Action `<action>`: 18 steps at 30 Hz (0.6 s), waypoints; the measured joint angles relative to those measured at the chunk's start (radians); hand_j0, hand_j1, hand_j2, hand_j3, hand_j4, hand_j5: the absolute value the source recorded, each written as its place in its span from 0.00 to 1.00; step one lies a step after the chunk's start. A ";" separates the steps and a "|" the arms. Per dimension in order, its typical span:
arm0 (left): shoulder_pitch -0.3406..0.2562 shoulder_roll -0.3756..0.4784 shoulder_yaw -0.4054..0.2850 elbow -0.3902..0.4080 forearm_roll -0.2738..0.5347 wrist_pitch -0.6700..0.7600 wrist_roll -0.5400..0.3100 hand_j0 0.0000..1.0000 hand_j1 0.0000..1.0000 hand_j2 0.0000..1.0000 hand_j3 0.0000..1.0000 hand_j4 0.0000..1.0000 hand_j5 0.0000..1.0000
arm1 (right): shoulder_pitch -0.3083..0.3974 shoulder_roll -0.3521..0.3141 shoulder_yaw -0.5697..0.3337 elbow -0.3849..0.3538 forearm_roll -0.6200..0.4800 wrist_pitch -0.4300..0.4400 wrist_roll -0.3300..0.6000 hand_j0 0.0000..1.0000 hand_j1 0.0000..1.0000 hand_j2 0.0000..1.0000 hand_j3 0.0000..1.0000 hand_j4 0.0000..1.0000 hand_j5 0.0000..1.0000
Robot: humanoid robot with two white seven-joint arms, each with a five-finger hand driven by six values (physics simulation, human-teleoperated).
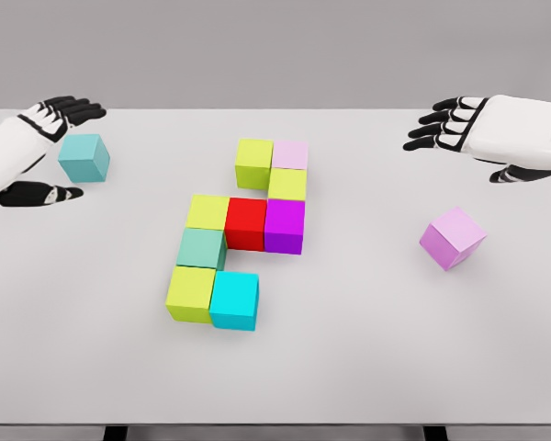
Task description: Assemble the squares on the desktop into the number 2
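Observation:
Several coloured cubes stand joined in the middle of the white table (349, 367): a lime cube (254, 163) and pale pink cube (290, 154) at the top, a lime cube (287, 185) below, then a lime (207, 211), red (246, 223) and purple cube (284, 225) in a row, a teal-green cube (200, 248), and a lime (191, 293) and cyan cube (234, 299) at the bottom. A loose teal cube (84, 157) lies at the far left, between the spread fingers of my open left hand (53, 147). A loose lilac cube (453, 237) sits tilted at the right, below my open right hand (459, 138).
The table's front edge runs along the bottom of the view, with dark legs (115, 432) showing beneath it. A plain grey wall stands behind the table's far edge.

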 measured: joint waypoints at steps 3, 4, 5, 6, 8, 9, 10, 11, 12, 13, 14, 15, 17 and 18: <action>-0.002 -0.004 0.001 0.001 -0.015 0.000 -0.001 1.00 1.00 1.00 1.00 1.00 1.00 | 0.002 -0.001 0.000 0.000 -0.006 0.000 0.000 1.00 1.00 1.00 1.00 1.00 1.00; -0.005 -0.005 0.001 0.009 -0.019 0.000 -0.001 1.00 1.00 1.00 1.00 1.00 1.00 | 0.014 -0.006 0.000 0.000 -0.023 0.000 0.000 1.00 1.00 1.00 1.00 1.00 1.00; -0.017 -0.006 0.001 0.023 -0.022 0.000 -0.001 1.00 1.00 1.00 1.00 1.00 1.00 | 0.025 -0.023 0.003 0.001 -0.054 0.000 0.000 1.00 1.00 1.00 1.00 1.00 1.00; -0.032 -0.006 0.001 0.051 -0.022 0.000 -0.003 1.00 1.00 1.00 1.00 1.00 1.00 | 0.028 -0.049 0.013 0.001 -0.096 0.001 0.000 1.00 1.00 1.00 1.00 1.00 1.00; -0.101 -0.002 -0.001 0.131 -0.020 0.000 -0.010 1.00 1.00 1.00 1.00 1.00 1.00 | 0.041 -0.087 0.039 0.000 -0.189 0.064 0.000 1.00 1.00 1.00 1.00 1.00 1.00; -0.104 0.000 -0.003 0.171 -0.019 0.000 -0.019 1.00 1.00 1.00 1.00 1.00 1.00 | 0.041 -0.100 0.053 0.000 -0.223 0.118 0.000 1.00 1.00 1.00 1.00 1.00 1.00; -0.107 0.001 -0.005 0.200 -0.018 0.000 -0.042 1.00 1.00 1.00 1.00 1.00 1.00 | 0.041 -0.109 0.070 0.000 -0.246 0.165 0.000 1.00 1.00 1.00 1.00 1.00 1.00; -0.120 0.000 -0.005 0.219 -0.012 0.000 -0.089 1.00 1.00 1.00 1.00 1.00 1.00 | 0.040 -0.117 0.092 0.000 -0.263 0.201 0.000 1.00 1.00 1.00 1.00 1.00 1.00; -0.137 -0.005 -0.007 0.235 0.002 0.000 -0.156 1.00 1.00 1.00 1.00 1.00 1.00 | 0.040 -0.123 0.113 0.000 -0.275 0.228 0.000 1.00 1.00 1.00 1.00 1.00 1.00; -0.140 -0.013 -0.008 0.246 0.023 -0.001 -0.233 1.00 1.00 1.00 1.00 1.00 1.00 | 0.041 -0.128 0.129 0.001 -0.284 0.251 0.000 1.00 1.00 1.00 1.00 1.00 1.00; -0.141 -0.020 -0.008 0.253 0.050 -0.001 -0.294 1.00 1.00 1.00 1.00 1.00 1.00 | 0.041 -0.133 0.147 0.001 -0.290 0.277 0.000 1.00 1.00 1.00 1.00 1.00 1.00; -0.149 -0.025 -0.009 0.257 0.084 -0.002 -0.338 1.00 1.00 1.00 1.00 1.00 1.00 | 0.040 -0.137 0.165 0.001 -0.293 0.302 0.000 1.00 1.00 1.00 1.00 1.00 1.00; -0.179 -0.042 -0.004 0.260 0.163 0.016 -0.392 1.00 1.00 1.00 1.00 1.00 1.00 | 0.034 -0.139 0.203 0.003 -0.294 0.356 0.000 1.00 1.00 1.00 1.00 1.00 1.00; -0.204 -0.049 -0.002 0.263 0.209 0.046 -0.409 1.00 1.00 1.00 1.00 1.00 1.00 | 0.035 -0.139 0.219 0.004 -0.293 0.380 0.000 1.00 1.00 1.00 1.00 1.00 1.00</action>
